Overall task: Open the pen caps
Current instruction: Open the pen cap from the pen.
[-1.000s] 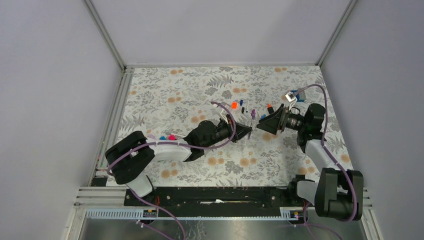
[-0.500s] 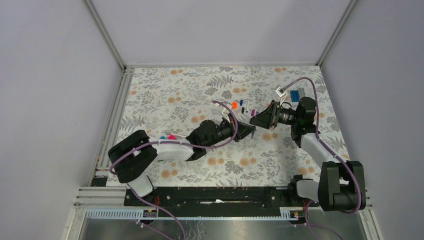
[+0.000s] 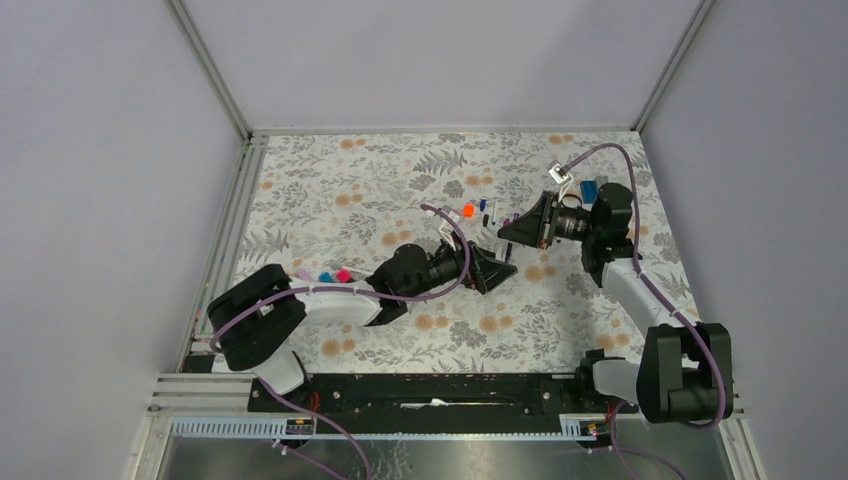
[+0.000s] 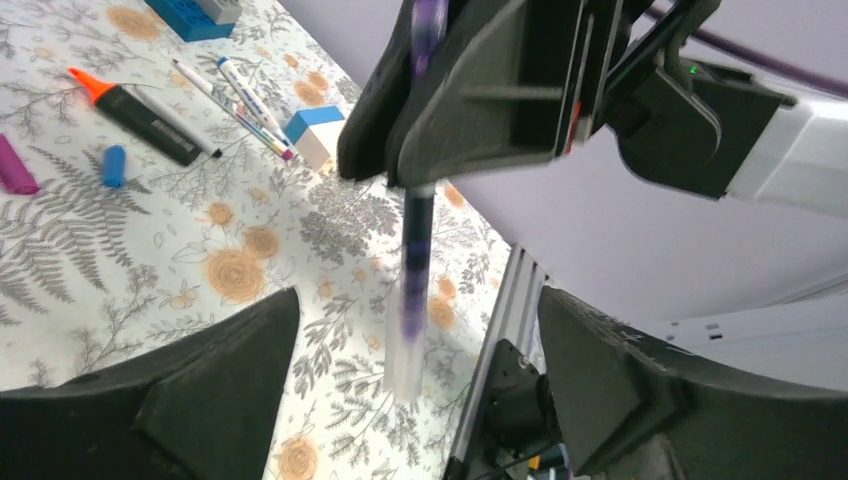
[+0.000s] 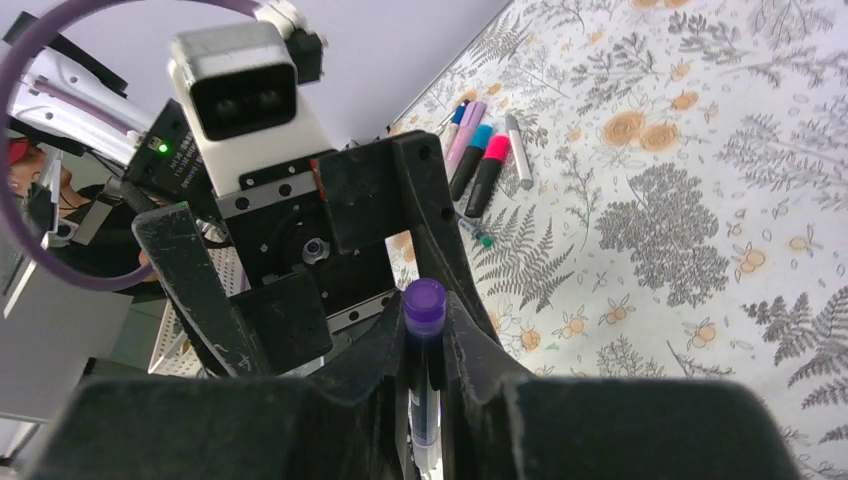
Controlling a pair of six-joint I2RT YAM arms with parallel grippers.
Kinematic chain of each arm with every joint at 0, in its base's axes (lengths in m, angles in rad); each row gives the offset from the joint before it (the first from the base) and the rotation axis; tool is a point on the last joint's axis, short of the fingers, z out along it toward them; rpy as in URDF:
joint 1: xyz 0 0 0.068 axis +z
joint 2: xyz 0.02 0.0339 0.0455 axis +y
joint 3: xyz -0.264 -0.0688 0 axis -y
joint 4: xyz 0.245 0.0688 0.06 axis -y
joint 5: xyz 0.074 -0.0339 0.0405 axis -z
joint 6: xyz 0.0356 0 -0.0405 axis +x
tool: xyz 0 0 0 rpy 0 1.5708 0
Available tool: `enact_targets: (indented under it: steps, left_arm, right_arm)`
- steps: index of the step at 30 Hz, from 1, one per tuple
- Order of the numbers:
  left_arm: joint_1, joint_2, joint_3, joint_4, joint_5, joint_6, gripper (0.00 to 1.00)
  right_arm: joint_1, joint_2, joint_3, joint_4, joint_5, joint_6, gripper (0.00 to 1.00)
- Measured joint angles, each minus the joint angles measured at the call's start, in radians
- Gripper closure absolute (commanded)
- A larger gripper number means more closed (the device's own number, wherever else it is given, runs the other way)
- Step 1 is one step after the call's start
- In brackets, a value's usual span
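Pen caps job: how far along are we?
Done: probably one; a loose blue cap lies alone on the cloth. In hand: the right hand is shut on a purple pen, with the open left hand straddling its lower end, not gripping. Left: the orange cap sits on its black highlighter, and the pink-capped highlighter and blue-capped highlighter wait unopened.

The pen (image 4: 413, 262) hangs from the right gripper (image 3: 508, 233), which blocks from above. Beside it, the left fingers (image 4: 200, 390) leave wide gaps. Beyond it, highlighter (image 4: 140, 108), thin pens (image 4: 245, 100) and block (image 4: 312, 135) crowd the cloth (image 4: 150, 260).
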Motion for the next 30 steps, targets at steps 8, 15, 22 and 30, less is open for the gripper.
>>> enact_targets:
  steps: [8,15,22,30]
  left_arm:
    - [0.000,-0.141,-0.087,-0.037,0.003,0.042,0.01]
    - [0.000,-0.116,-0.044,-0.069,0.065,0.058,0.16]
    - [0.000,-0.031,0.008,-0.067,0.138,0.040,0.51]
    - [0.009,0.000,0.031,-0.078,0.182,0.014,1.00]
  right_arm:
    - [-0.005,0.000,0.051,0.021,-0.013,0.051,1.00]
    - [-0.006,0.000,0.051,0.051,-0.029,0.108,1.00]
    - [-0.006,-0.006,0.049,0.064,-0.030,0.126,1.00]
    - [-0.006,-0.009,0.040,0.067,-0.034,0.134,1.00]
